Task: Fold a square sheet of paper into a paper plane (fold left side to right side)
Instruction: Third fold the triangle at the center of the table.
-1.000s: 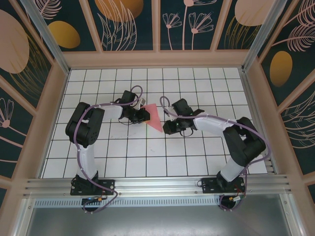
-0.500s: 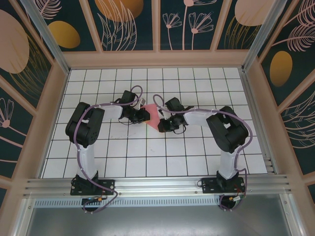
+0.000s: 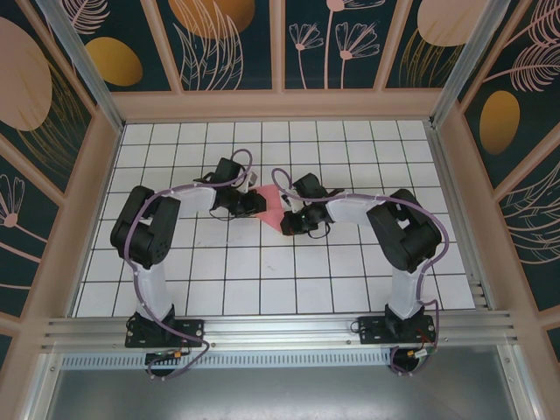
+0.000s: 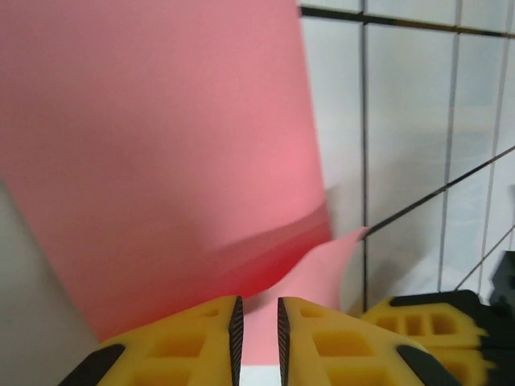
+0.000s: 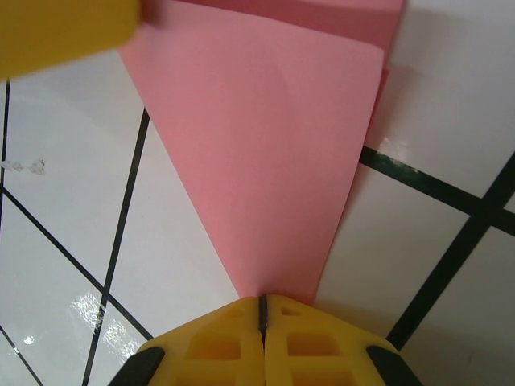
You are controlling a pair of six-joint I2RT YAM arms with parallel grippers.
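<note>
Right gripper (image 5: 262, 304) closed tight; folded pink paper (image 5: 273, 161) points into it from 12 o'clock. Left gripper (image 4: 257, 310) narrowly parted, grip unclear. Risk: uneven tugging skews the crease.

Creased pink paper (image 4: 161, 145) and gridded tabletop (image 4: 402, 121) beyond 2 narrowly parted jaws

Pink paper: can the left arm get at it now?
Likely yes: the left end effector sits right at the pink paper, jaws slightly apart, paper showing in the gap, nothing in between.
</note>
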